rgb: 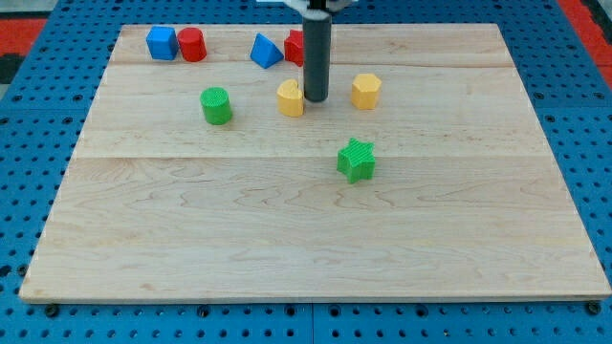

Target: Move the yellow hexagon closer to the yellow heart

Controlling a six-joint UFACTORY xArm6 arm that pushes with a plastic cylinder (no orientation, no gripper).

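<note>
The yellow hexagon [365, 91] lies on the wooden board [316, 239] in the upper middle, right of centre. The yellow heart [291, 97] lies to its left, a short gap away. My tip [316, 99] stands between the two, right beside the heart's right edge and a little left of the hexagon. The dark rod rises straight up from the tip to the view's top.
A green cylinder [216, 105] lies left of the heart. A green star [356, 160] lies below the hexagon. Along the top edge lie a blue block [162, 43], a red cylinder [192, 44], a blue triangle [265, 51] and a red block [295, 47] partly behind the rod.
</note>
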